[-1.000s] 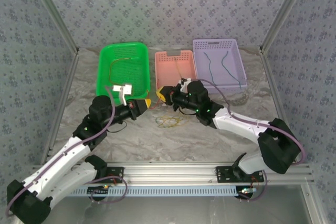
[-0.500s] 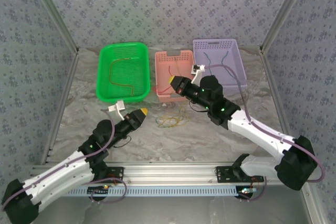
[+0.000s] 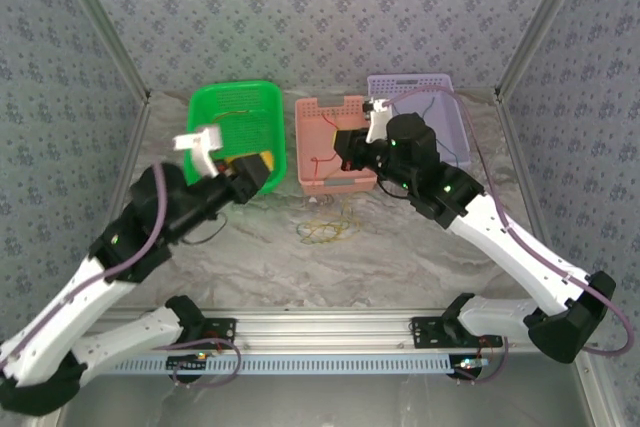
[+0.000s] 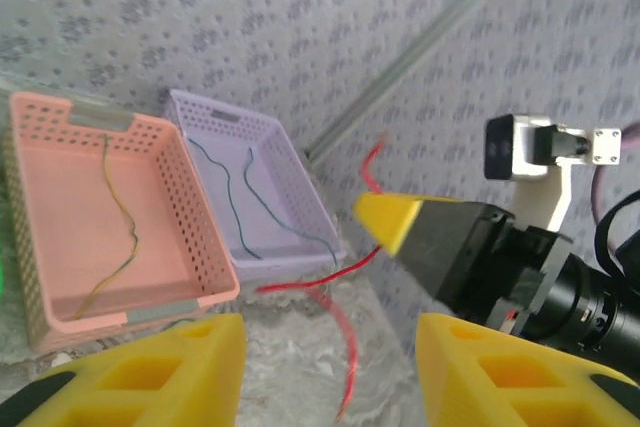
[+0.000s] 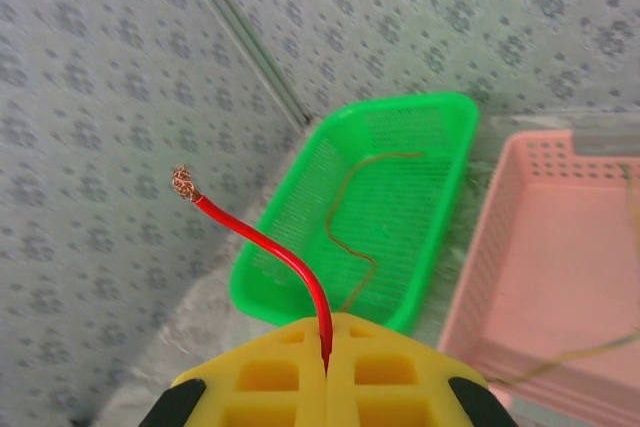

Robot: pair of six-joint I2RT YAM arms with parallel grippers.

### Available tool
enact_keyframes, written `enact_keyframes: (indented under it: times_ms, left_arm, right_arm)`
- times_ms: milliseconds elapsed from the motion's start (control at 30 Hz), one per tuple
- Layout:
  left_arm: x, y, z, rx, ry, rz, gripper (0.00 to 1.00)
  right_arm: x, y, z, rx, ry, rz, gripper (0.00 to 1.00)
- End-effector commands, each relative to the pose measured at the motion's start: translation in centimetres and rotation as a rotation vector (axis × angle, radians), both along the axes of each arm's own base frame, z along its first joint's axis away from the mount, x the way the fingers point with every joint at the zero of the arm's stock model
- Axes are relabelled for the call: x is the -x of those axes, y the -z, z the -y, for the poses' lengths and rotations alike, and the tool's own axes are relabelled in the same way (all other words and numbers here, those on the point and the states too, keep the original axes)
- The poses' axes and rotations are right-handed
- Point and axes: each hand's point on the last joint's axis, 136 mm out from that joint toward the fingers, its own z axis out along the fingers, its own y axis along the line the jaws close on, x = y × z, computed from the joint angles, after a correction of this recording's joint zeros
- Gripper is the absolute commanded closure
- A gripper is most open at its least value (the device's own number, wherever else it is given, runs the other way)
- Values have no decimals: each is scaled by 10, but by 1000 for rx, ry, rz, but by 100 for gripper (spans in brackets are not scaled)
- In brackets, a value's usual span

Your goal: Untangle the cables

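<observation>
My right gripper (image 5: 326, 325) is shut on a red cable (image 5: 268, 250). The cable's bare copper end sticks up past the fingers. From above, that gripper (image 3: 342, 147) hangs over the pink basket (image 3: 352, 105) and the red cable (image 3: 318, 163) dangles below it. My left gripper (image 4: 330, 377) is open with nothing between its fingers; the red cable (image 4: 345, 347) hangs some way in front of it. From above, the left gripper (image 3: 256, 169) is raised at the green basket's (image 3: 200, 137) near right corner. A small tangle of yellow and green cables (image 3: 322, 230) lies on the table.
An orange cable (image 5: 352, 232) lies in the green basket (image 5: 410, 197). A dull yellow cable (image 4: 120, 237) lies in the pink basket (image 4: 205, 247). Two blue cables (image 4: 240, 212) lie in the purple basket (image 4: 225, 119). Patterned walls close in the table on three sides.
The left gripper opened, drew back, then rose toward the green basket. The right gripper, still shut on the red cable, lifted and moved back over the pink basket.
</observation>
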Motion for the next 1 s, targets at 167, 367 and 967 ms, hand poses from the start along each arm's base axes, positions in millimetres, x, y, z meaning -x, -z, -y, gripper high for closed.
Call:
enact_keyframes:
  times_ms: [167,367,967]
  left_arm:
    - [15,81,69,-217,273,-163,45]
    - [16,104,85,-244,292,-195,44]
    - [4,137,95,-307,267,-208,100]
  right_arm:
    - [1,32,15,197,33,-15,100]
    - [1,37,13,199,28,-24,100]
    - [8,22,23,127,62,7,100]
